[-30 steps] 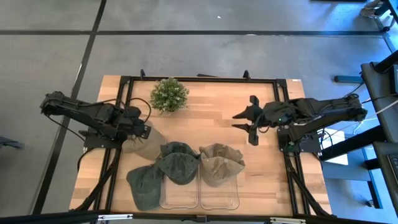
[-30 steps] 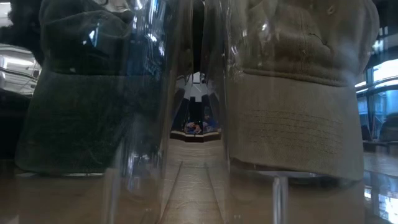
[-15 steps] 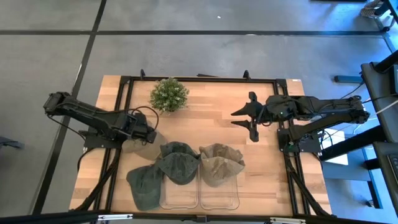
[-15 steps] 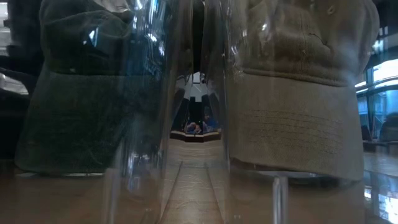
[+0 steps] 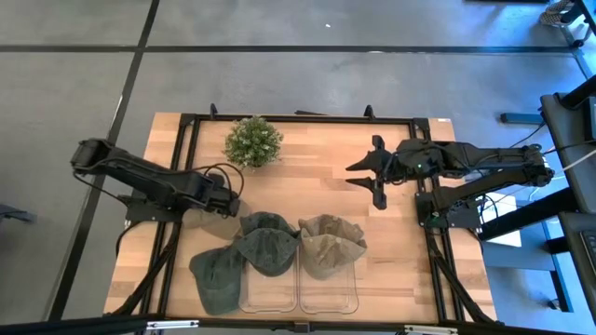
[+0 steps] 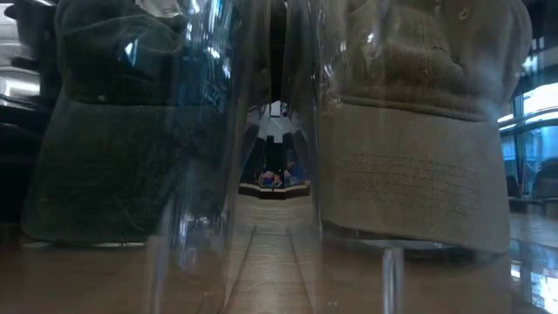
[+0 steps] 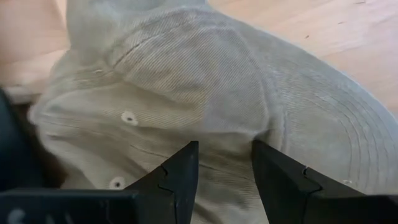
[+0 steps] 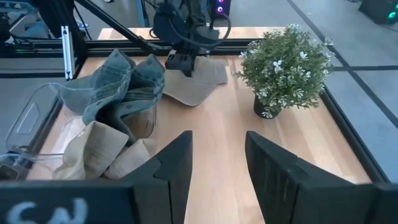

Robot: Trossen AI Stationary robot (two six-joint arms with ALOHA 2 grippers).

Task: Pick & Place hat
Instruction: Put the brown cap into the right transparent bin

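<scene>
Biggest risk here: only a thin pinch of fabric gets caught. The beige hat is soft twill lying flat on the table, so if the jaws are closed on just a fold of the crown, it could slide out on the lift or get dragged across the wood instead of picked. It also lies just beside the green hat, which is draped over the left clear bin; a sloppy lift could snag that one and pull it off. Another green hat is slumped on the table against that same bin, so the space there is crowded.

Pose: the left gripper is pressed right down over the beige hat, on the side of the left bin toward the potted plant. The fingers are seen partly apart with fabric bulging between them, touching cloth, but whether a firm hold has been made cannot be told. The left arm is stretched low across the table edge toward the hat.

The right gripper is parked well apart from the bins, hovering over bare wood, fingers spread and nothing held. A tan hat is already sitting in the right clear bin.
</scene>
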